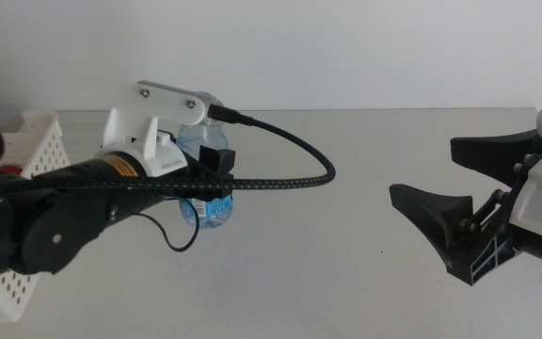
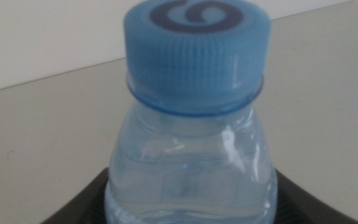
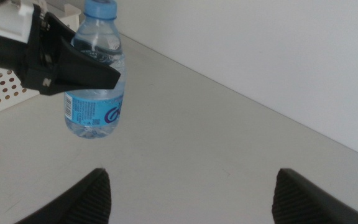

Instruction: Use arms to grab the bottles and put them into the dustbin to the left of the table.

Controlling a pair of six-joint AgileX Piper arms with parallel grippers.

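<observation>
**Water bottle up and headed for the bin**

My left gripper [image 1: 205, 179] is closed around the body of the small water bottle [image 1: 205, 202], jaws on either side below its blue cap [image 2: 196, 53]. I grip it at mid-body so it hangs upright and steady. In the right wrist view its base seems clear of the table [image 1: 346, 264], lifted so it can pass over a wall. The dustbin [image 1: 26, 151] stands at the table's left edge, just beside my left arm, so the carry looks short. My right gripper [image 1: 459, 202] waits near the right edge, jaws spread wide, holding nothing.
</observation>
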